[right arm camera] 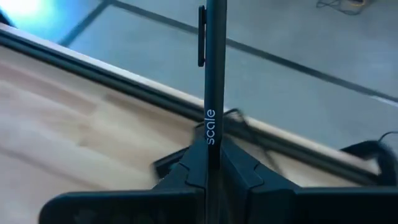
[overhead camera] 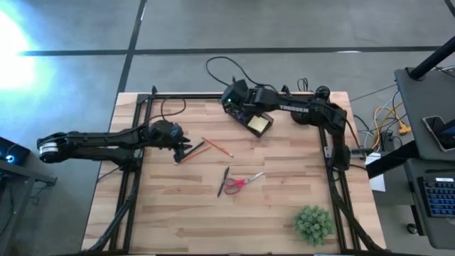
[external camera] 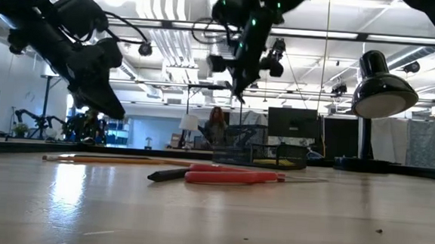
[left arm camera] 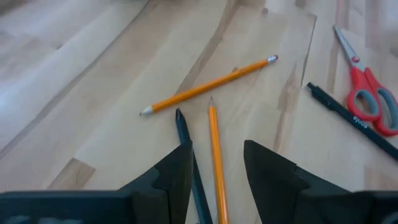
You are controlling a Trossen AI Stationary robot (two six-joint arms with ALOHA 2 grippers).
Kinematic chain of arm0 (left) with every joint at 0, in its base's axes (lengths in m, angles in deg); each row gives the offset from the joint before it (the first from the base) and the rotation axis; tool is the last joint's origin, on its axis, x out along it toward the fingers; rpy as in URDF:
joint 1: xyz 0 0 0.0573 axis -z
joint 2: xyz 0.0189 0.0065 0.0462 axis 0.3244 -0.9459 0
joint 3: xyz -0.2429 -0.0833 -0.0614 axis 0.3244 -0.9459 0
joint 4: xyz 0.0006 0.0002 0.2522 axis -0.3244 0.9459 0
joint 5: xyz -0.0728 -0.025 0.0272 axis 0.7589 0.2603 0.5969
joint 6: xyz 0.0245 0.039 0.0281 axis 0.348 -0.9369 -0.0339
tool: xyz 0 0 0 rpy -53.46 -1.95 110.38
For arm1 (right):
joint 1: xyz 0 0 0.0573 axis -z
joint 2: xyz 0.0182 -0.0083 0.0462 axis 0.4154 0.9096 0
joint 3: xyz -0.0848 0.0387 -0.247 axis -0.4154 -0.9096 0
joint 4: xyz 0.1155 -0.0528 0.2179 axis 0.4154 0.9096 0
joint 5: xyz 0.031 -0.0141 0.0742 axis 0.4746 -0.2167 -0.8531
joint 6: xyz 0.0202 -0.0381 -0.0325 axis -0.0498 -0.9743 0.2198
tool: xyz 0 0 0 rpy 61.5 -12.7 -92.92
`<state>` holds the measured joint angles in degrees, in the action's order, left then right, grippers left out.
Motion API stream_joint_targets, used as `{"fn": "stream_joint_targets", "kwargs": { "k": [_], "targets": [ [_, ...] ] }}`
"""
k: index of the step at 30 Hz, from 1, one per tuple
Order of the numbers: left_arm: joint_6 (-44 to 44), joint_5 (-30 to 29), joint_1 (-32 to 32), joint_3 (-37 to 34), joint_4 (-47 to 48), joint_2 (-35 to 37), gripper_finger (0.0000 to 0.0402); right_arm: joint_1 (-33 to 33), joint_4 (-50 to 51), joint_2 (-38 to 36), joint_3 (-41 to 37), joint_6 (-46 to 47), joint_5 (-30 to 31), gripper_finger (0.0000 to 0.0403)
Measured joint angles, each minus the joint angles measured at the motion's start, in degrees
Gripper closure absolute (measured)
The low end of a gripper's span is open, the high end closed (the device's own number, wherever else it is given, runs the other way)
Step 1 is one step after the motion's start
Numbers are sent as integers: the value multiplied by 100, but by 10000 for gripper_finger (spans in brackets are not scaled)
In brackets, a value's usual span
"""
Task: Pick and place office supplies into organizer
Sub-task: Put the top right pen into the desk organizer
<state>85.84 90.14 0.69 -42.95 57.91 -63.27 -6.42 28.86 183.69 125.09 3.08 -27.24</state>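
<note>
Overhead, right claw (right arm camera: 213, 163) pinching pen (right arm camera: 214, 74), near table's (overhead camera: 270, 213) far edge

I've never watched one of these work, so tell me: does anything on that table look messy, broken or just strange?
Nothing looks broken or spilled. The pencils, a black pen and the red scissors lie scattered at odd angles on the table, waiting to be sorted. The right gripper holds a black pen upright near the organizer, fingers shut on it.

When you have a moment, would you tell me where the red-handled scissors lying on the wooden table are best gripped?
Grip the red-handled scissors from straight above at the narrow neck where handles meet blades, fingers across it. They lie flat and closed, and the black pen rests close beside the handles.
</note>
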Motion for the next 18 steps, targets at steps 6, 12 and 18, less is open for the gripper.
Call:
{"fn": "stream_joint_targets", "kwargs": {
  "k": [6, 12, 18],
  "targets": [
    [2, 0, 0, -4, -91, 2, 272, 538, -872, 106, -543, -675, -69, 390],
    [1, 0, 0, -20, -89, 2, 272, 806, -1310, 102, -1126, -858, 48, 390],
    [2, -2, -2, -33, -89, -2, 272, 764, -1437, 102, -1458, -668, -67, 390]
  ]
}}
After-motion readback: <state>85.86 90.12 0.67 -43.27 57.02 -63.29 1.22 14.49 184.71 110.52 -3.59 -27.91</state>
